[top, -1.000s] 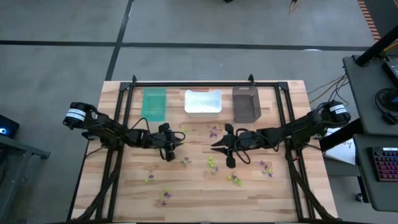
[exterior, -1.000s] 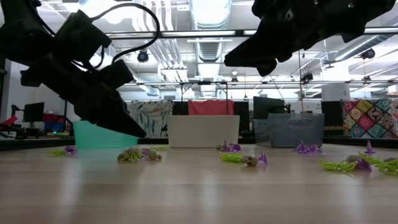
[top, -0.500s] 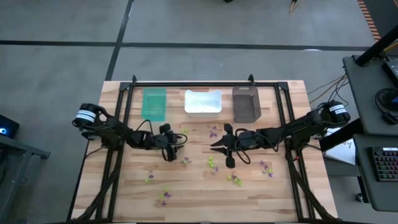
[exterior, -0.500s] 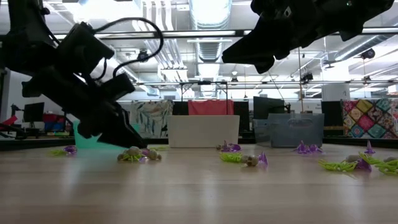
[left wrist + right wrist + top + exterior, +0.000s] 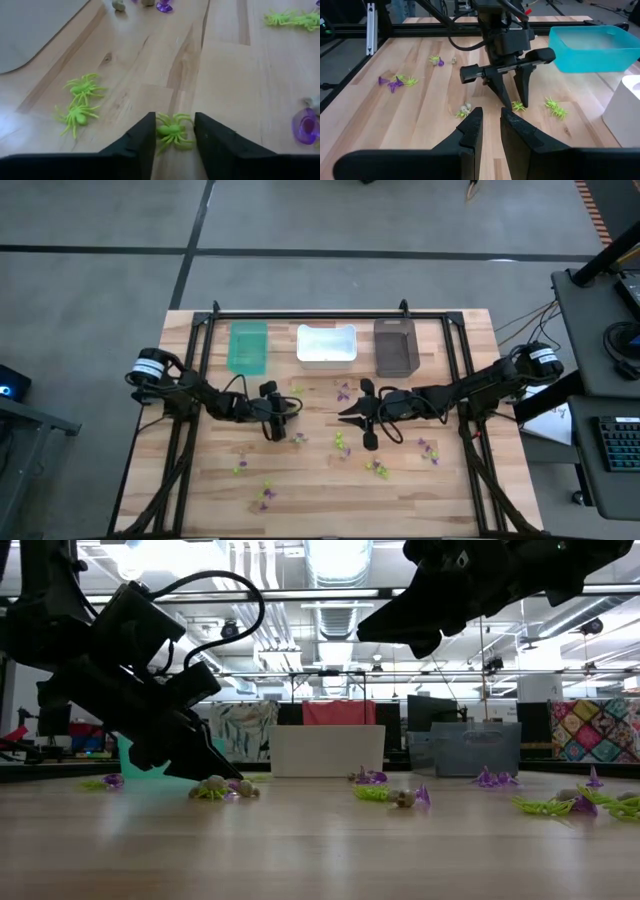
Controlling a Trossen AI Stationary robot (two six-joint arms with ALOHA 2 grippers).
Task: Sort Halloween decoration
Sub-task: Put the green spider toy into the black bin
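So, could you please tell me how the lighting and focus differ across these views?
Low view: bright ceiling lights backlight the arms, so the left tool is a silhouette. Left wrist view: even light; the green spider between the fingers is fairly sharp, trinkets farther off blur. Right wrist view: the teal bin shows glare. High view: flat light, faint shadows on the table.
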